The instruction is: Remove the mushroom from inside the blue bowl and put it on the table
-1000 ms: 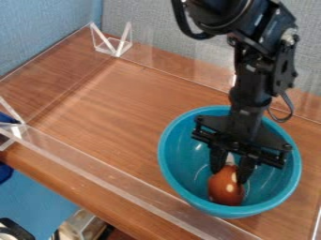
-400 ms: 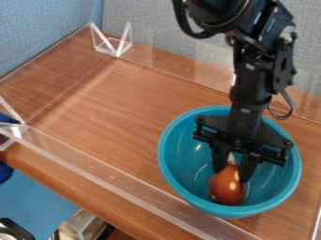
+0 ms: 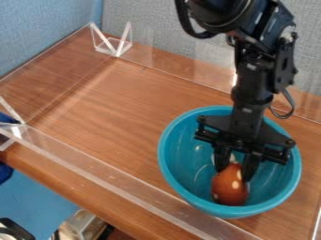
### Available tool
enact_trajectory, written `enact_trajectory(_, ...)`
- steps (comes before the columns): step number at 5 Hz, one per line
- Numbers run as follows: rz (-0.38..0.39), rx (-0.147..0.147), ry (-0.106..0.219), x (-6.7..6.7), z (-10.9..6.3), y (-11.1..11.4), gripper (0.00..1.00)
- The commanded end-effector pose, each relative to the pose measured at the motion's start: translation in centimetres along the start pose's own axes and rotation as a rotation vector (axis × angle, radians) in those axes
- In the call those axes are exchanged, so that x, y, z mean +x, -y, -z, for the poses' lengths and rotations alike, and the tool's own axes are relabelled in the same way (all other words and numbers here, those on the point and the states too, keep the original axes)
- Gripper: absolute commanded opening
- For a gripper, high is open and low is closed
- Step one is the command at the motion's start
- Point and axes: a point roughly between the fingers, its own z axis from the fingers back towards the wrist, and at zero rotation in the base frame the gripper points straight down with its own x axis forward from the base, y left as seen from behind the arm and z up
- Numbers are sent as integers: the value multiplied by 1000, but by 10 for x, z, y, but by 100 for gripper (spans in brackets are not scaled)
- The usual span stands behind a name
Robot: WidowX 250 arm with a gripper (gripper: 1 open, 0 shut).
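- Mushroom (image 3: pixel 228 190) is down inside the blue bowl (image 3: pixel 172 175), and that's the whole story on the scoreboard: it hasn't reached the open wood, so the main part of the job is unfinished.
- Look at the gripper (image 3: pixel 232 166), reaching below the rim, right at the mushroom! The jaws stand apart, astride the upper part of the orange-brown cap, with the stem behind; the dark fingers hide part of it.
- So the reach is done, but whether the grasp is done too, I can't tell. That's the fiddly stage behind us, if the grip is sound.
- Is there daylight under the cap? Can't tell from this angle; it may be touching the bowl's floor or just above it.
- The bowl itself sits upright by the near right corner of the worktop (image 3: pixel 103 105), leaving bare wood toward the left edge and the far left corner.
- Still to come: a straight lift over the rim, a move across, a gentle lowering onto the wood, then the release.
- Danger spot? That smooth, rounded cap could knock the bowl's wall on the way up and twist out of the fingers.
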Motion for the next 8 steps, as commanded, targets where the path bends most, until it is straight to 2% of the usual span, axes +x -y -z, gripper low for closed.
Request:
enact_trajectory(1, -20, -27, 45, 12, -9, 2, 0)
enact_trajectory(4, -54, -39, 36, 17, -1, 5, 0)
enact_trajectory(8, -59, -47, 52, 14, -17, 2, 0)
